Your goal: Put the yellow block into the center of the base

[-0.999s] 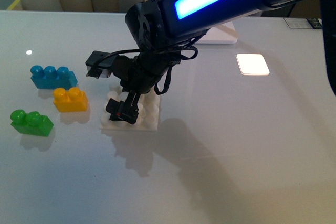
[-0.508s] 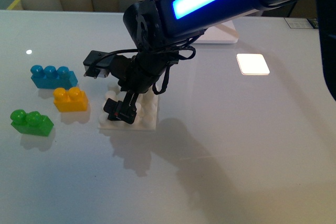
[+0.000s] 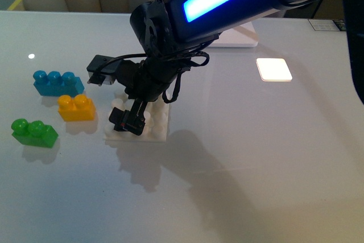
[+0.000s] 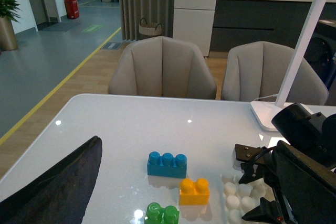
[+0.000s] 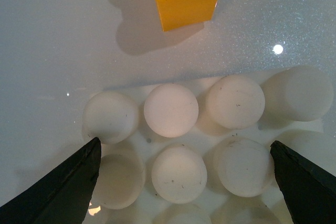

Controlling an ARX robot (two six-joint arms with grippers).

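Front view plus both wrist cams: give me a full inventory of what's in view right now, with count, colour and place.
yellow block: one, yellow-orange, on the table left of the base, apart from it
blue brick: one, blue, three studs, just behind the yellow block
green brick: one, green, two studs, nearer the robot and further left
base: one, white, studded, mid-table, under the right gripper
lamp foot: one, white, far side of the table
chairs: two, beige, behind the table
table: one, glossy white
right gripper: one, black, open, low over the base studs, holding nothing
left gripper: two dark fingers visible; open
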